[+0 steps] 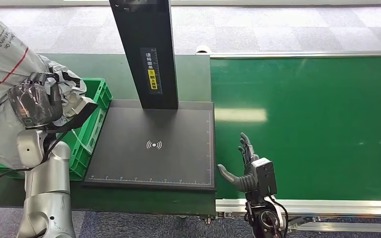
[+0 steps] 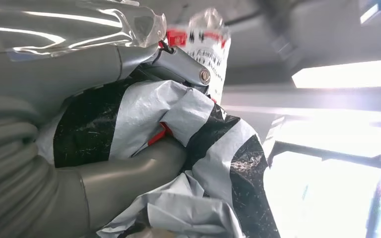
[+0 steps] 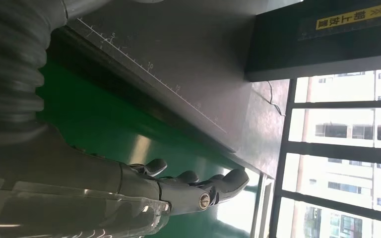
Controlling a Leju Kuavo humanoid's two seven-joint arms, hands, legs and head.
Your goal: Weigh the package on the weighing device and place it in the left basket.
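Grey package [image 2: 178,129] creases under left hand [image 1: 37,101] fingers [image 2: 129,168] in wrist view.

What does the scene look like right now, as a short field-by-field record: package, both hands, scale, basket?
package: grey-and-white mailer bag, held up at the left, above the green basket
left hand: grips the bag, fingers wrapped in its folds
right hand: holds nothing, fingers apart, over the green belt beside the scale
scale: black platform, nothing on it
basket: green crate, left of the scale, partly hidden by the bag
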